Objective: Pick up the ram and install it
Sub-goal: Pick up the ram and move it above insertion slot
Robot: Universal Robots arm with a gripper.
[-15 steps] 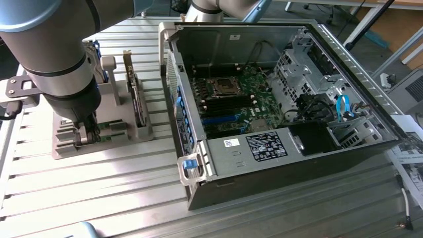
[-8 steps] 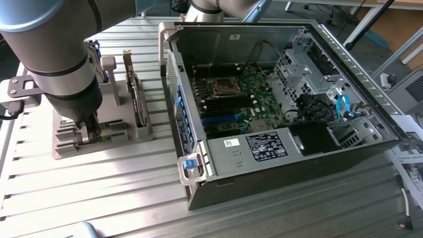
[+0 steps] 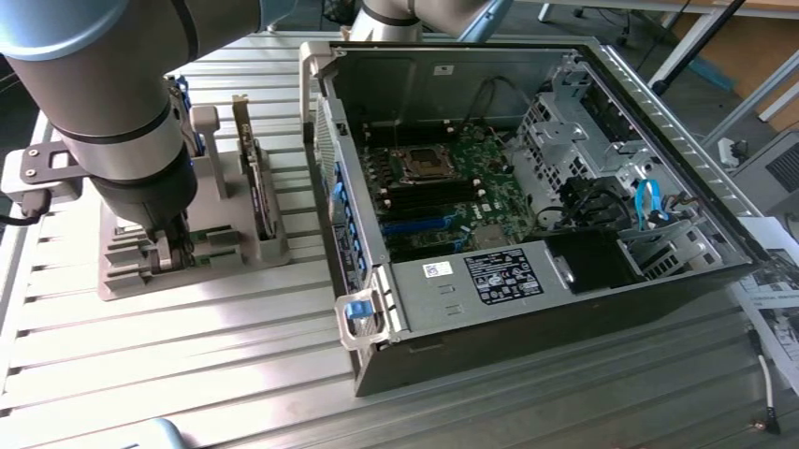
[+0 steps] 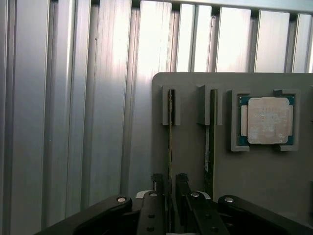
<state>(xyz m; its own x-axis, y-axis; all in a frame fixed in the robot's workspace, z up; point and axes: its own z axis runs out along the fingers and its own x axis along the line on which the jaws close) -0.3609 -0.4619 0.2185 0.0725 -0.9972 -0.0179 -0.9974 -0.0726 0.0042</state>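
Two slim green ram sticks stand on edge in slots of a grey holder (image 4: 264, 176). My gripper (image 4: 169, 185) is open and straddles the middle of the first ram (image 4: 170, 132), one finger on each side with a small gap. The second ram (image 4: 210, 142) stands in the slot beside it, untouched. In the exterior view the gripper (image 3: 168, 251) reaches down into the holder (image 3: 125, 276) at the exterior view's left, beside the open computer case (image 3: 374, 327).
A square silver processor chip (image 4: 266, 120) lies in its own recess of the holder. Dark expansion cards (image 3: 258, 187) stand upright on the holder behind the gripper. The case holds a motherboard with black memory slots (image 3: 431, 195), cables and a drive cage (image 3: 562, 122). Ribbed metal table (image 3: 187, 374).
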